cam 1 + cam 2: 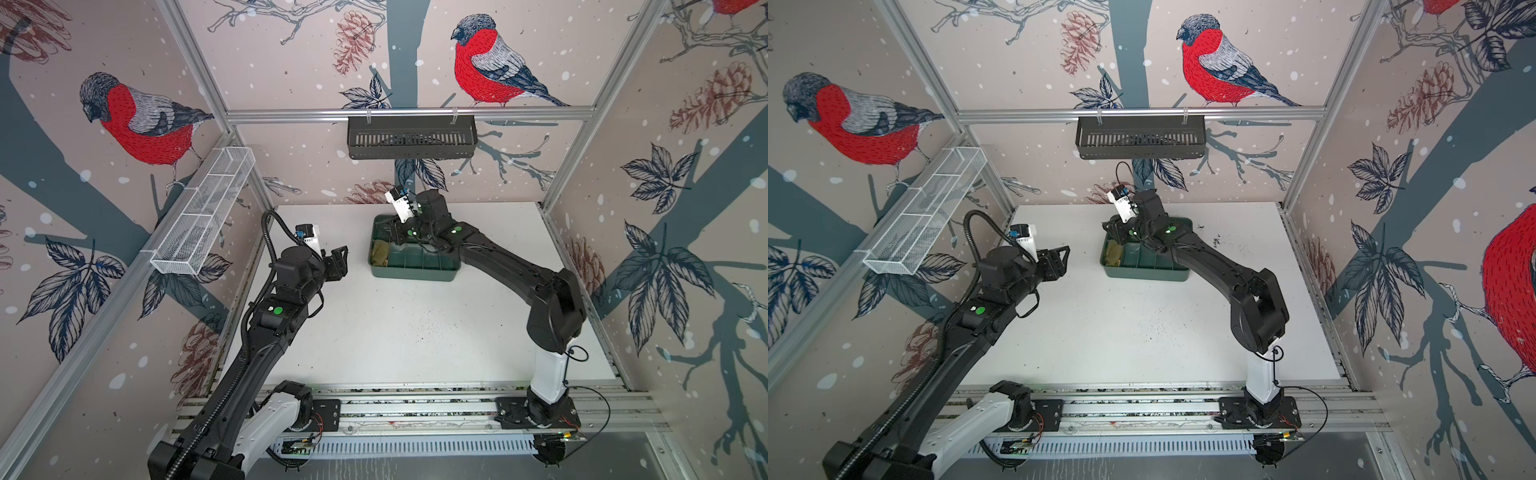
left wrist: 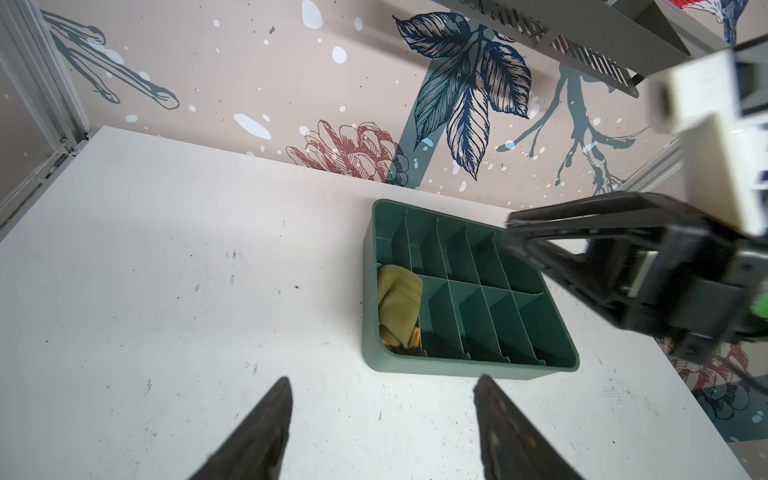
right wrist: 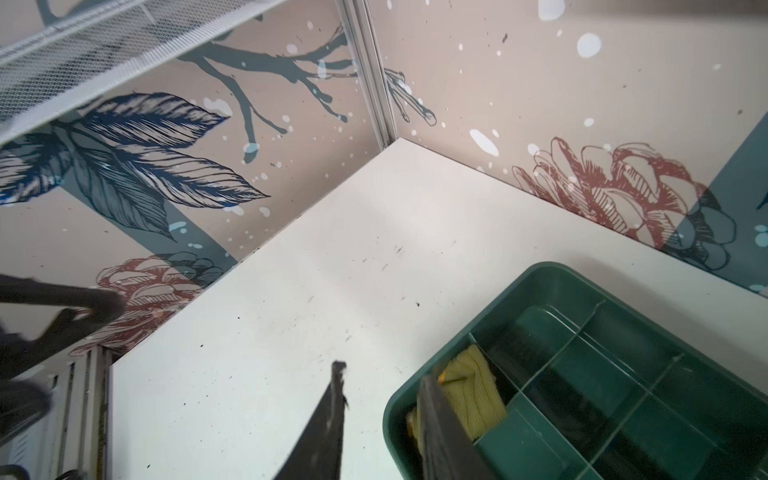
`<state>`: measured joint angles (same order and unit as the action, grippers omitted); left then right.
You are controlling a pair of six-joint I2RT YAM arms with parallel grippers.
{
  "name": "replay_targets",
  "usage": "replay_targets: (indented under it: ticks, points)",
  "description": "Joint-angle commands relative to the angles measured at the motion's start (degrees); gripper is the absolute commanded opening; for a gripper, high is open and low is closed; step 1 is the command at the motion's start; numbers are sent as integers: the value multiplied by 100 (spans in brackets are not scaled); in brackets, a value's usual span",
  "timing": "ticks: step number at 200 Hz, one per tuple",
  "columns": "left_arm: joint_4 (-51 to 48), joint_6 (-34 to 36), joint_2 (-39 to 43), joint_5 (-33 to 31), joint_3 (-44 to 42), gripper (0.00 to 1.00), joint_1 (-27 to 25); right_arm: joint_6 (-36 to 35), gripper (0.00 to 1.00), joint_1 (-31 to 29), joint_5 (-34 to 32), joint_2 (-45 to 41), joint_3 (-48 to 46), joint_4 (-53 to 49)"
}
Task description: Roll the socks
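Observation:
The socks are a rolled olive-green bundle with a bit of orange showing. They lie in a corner compartment of the dark green tray at the back of the table, seen in both top views. My right gripper hovers high above that corner of the tray. Its jaws are apart with nothing between them, and one finger stands in front of the socks. My left gripper is open and empty above bare table, left of the tray.
A white wire basket hangs on the left wall and a black slotted basket on the back rail. The tray's other compartments hold nothing that I can see. Patterned walls close in the white table on three sides.

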<state>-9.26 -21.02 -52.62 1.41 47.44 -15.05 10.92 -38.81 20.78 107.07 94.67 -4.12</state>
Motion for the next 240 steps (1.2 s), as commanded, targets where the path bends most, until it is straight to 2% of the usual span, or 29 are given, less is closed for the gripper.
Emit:
replay_targets:
  ticks: [1, 27, 48, 62, 79, 90, 105, 133, 155, 177, 193, 220, 227, 240]
  points:
    - [549, 19, -11, -119, -168, 70, 13, 463, 33, 266, 269, -662, -754, 717]
    - [923, 136, -70, -374, -403, 75, 11, 802, 34, 920, 121, -1944, -2211, 1156]
    - [1225, 308, -168, -619, -526, 84, 17, 576, 40, 1353, -744, -3158, -3150, 858]
    - [1507, 464, -195, -952, -629, 96, 22, 431, 50, 1629, -1379, -3998, -3713, 653]
    - [2021, 671, -181, -1458, -866, 97, 21, 282, 61, 2001, -2123, -4876, -4421, 640]
    - [2474, 762, -153, -1894, -1138, 97, 35, 252, 65, 2326, -2283, -5340, -4800, 655]
    - [3219, 1196, -108, -2175, -1598, 97, 39, 456, 69, 2788, -2547, -5766, -5248, 813]
    - [4741, 1895, -396, -2865, -2608, 97, 50, 897, 69, 3435, -2697, -5829, -5832, 1049]
    - [5729, 2093, -1040, -3206, -3025, 97, 99, 925, 69, 3629, -2950, -5576, -6242, 1335]
    - [7455, 2527, -1909, -3598, -3578, 97, 116, 851, 71, 3720, -3119, -5326, -6457, 1536]
    - [8736, 2779, -2651, -3635, -3914, 97, 133, 771, 71, 3745, -3240, -5184, -6555, 1713]
    - [10733, 2794, -3873, -3519, -4212, 97, 221, 679, 73, 3754, -3403, -5043, -6708, 2154]
    - [10718, 2672, -3767, -3450, -4295, 97, 245, 638, 73, 3758, -3466, -5024, -6773, 2310]
    - [10094, 2433, -3512, -3070, -4302, 97, 396, 539, 74, 3758, -3605, -5001, -6938, 2645]
